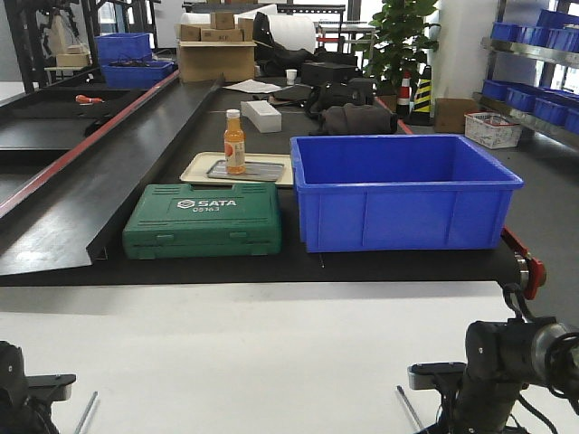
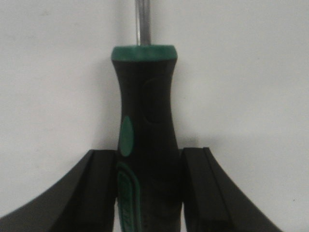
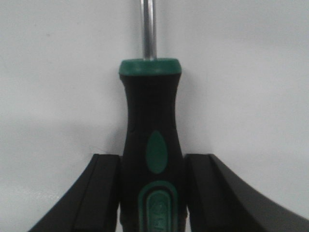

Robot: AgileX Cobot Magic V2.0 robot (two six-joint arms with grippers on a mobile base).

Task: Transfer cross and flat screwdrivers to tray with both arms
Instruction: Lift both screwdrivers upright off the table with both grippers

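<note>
In the left wrist view a screwdriver (image 2: pixel 145 111) with a black-and-green handle lies on the white table, its steel shaft pointing away. My left gripper (image 2: pixel 147 155) is shut on the handle, a finger pressed to each side. The right wrist view shows the same hold: my right gripper (image 3: pixel 153 159) is shut on the other screwdriver (image 3: pixel 150 121). Both tips are out of frame, so I cannot tell cross from flat. In the front view the two thin shafts (image 1: pixel 86 413) (image 1: pixel 407 407) show beside the left arm (image 1: pixel 18 389) and right arm (image 1: pixel 493 371). The tray is in view.
Beyond the white table (image 1: pixel 271 344) runs a black conveyor with a green SATA tool case (image 1: pixel 204 220) and a large blue bin (image 1: pixel 403 190). Behind them a cream tray (image 1: pixel 194 169) holds a small dark tray and an orange bottle (image 1: pixel 234 142).
</note>
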